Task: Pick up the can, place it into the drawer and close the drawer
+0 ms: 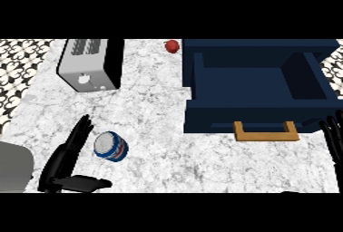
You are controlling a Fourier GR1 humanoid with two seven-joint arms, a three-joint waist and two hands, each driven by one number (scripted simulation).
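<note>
A short blue can [110, 146] with a silver lid and a red stripe stands on the marble counter at lower left. My left hand [67, 157] is open just left of it, fingers stretched up past the can and thumb pointing right below it, not touching. The dark blue drawer [251, 119] at the right is pulled open, its inside bare, with a wooden handle [265, 132] on its front. My right hand [332, 138] rests open at the right edge, fingers up, beside the drawer's front corner.
A silver and black toaster [90, 64] stands at the back left. A small red apple [172, 45] lies at the back, left of the drawer cabinet. A grey forearm [15, 167] fills the lower left corner. Patterned tile borders the counter on both sides.
</note>
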